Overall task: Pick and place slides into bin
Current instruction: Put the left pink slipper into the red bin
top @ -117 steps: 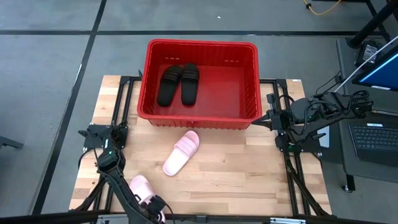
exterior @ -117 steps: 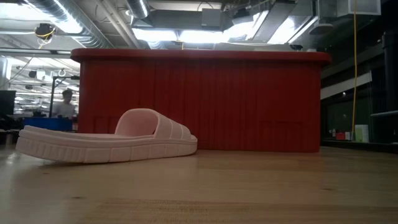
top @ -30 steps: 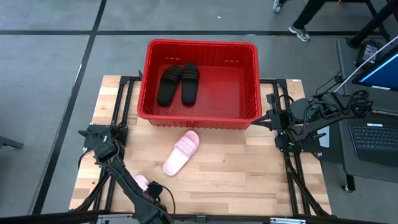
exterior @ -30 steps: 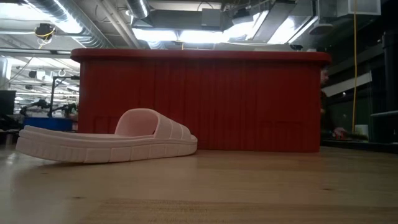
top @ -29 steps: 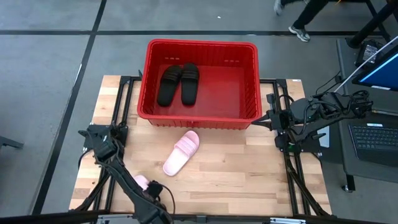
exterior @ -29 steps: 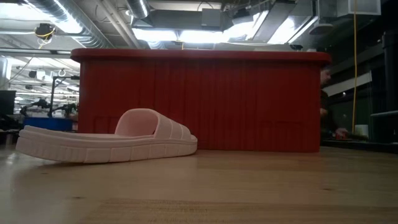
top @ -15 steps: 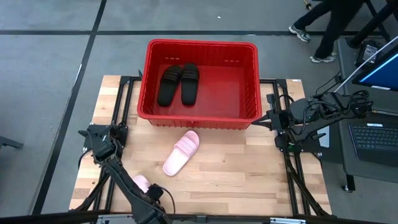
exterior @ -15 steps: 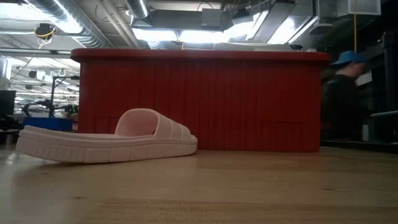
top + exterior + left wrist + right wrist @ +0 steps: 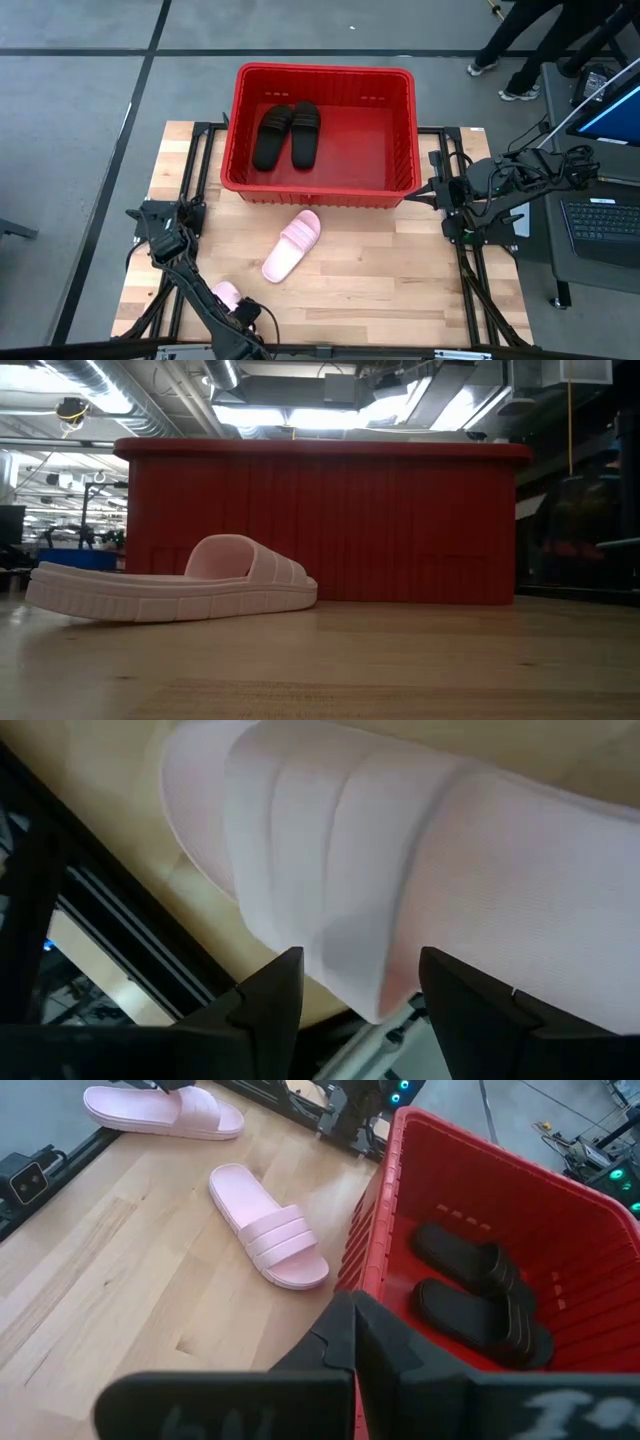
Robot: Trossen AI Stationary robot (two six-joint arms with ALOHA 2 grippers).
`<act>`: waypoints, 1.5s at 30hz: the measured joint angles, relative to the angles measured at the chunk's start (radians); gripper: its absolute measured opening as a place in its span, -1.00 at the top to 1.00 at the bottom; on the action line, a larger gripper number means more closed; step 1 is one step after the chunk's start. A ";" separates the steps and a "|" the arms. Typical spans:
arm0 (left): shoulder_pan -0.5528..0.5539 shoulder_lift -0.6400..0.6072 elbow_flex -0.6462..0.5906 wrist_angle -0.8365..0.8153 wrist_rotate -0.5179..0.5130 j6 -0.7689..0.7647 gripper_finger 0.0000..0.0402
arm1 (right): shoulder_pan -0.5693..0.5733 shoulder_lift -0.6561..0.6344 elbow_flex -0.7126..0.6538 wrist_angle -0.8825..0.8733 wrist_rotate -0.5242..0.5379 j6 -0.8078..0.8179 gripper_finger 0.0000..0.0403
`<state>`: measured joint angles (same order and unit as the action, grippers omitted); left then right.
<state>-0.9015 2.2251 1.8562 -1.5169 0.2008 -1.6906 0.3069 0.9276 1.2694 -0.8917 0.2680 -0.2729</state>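
no readable text, labels, brands or numbers on anything in view

Red bin [image 9: 408, 140] as landmark. Inside it, two black slides [image 9: 286, 133] fill the left part; the floor to their right lies bare and open from above. In front of the bin, one pink slide [image 9: 292, 245] lies on the table [image 9: 400, 270], near its front wall, with bare wood to the right. The second pink slide [image 9: 226, 295], near the table's front-left corner, is just below the part-open left gripper [image 9: 350, 982]. The closed right gripper [image 9: 352, 1342] rests beside the bin's right wall.
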 joint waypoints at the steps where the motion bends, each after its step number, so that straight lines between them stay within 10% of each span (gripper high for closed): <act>1: 0.000 0.003 0.000 -0.004 -0.001 0.006 0.04 | 0.000 0.000 0.000 0.000 0.000 0.000 0.99; 21: -0.039 0.009 0.000 0.034 0.001 -0.033 0.07 | 0.000 0.000 0.000 -0.002 0.000 -0.003 0.99; 35: -0.038 0.008 0.000 -0.011 -0.052 -0.111 0.90 | 0.000 0.000 0.000 -0.003 0.000 -0.021 0.99; 45: -0.019 0.008 0.014 -0.054 -0.049 -0.241 0.98 | 0.000 0.000 0.000 -0.003 0.000 -0.023 0.99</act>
<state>-0.9207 2.2330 1.8701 -1.5711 0.1516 -1.9320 0.3069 0.9272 1.2694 -0.8951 0.2680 -0.2959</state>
